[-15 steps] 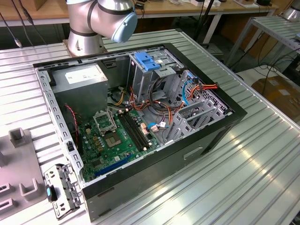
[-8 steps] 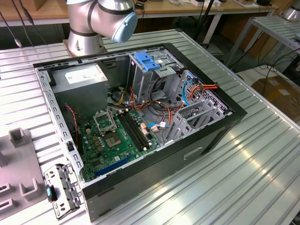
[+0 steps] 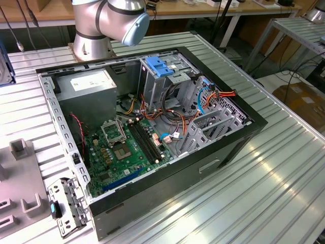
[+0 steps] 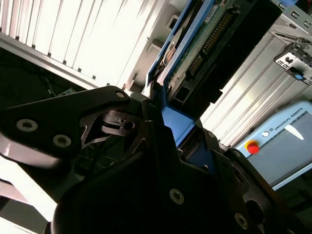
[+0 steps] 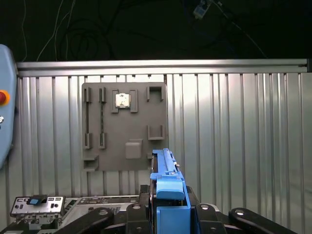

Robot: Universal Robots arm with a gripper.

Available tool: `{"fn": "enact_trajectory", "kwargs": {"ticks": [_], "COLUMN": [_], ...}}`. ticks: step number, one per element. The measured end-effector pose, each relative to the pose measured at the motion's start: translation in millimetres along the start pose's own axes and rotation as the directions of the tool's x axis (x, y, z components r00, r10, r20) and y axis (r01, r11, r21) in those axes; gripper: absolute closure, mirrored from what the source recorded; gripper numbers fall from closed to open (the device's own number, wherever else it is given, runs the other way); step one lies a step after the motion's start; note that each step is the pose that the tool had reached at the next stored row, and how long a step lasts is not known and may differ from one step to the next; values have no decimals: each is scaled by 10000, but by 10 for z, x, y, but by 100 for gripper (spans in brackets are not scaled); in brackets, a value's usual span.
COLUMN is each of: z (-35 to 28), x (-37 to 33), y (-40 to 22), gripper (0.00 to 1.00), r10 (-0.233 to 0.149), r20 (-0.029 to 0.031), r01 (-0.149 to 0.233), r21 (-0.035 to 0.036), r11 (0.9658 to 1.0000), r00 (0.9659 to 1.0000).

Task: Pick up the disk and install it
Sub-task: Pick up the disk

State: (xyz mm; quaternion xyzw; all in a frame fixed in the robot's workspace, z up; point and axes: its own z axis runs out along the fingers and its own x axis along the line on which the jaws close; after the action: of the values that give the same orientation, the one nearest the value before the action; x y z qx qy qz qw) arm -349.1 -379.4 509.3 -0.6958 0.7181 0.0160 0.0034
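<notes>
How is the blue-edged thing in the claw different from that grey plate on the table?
The disk is clamped on edge in the claw; the grey plate lies flat on the table. The disk has blue rails; the plate is grey with raised brackets. Both are flat rectangles.

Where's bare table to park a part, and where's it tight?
Bare: the ribbed table between the case and the exterior view's right edge; in the first wrist view, the strip beside the grey fixture plate. Crowded: inside the case, cables around the drive cage; the loose bracket at its corner. Tool grips the disk.
</notes>
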Motion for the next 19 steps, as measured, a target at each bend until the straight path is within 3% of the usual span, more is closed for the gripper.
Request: {"fn": "enact_trajectory", "kwargs": {"ticks": [10,19], "z": [-2,-4], "x": [-3,-6], "y": [-116,-273], "gripper": [63,63], "r10": [5,7], "r20": [0,0], "r01": [-5,-7], "r21": [0,-1], "r11": [10000,10000], "r00": [10000,10000]}}
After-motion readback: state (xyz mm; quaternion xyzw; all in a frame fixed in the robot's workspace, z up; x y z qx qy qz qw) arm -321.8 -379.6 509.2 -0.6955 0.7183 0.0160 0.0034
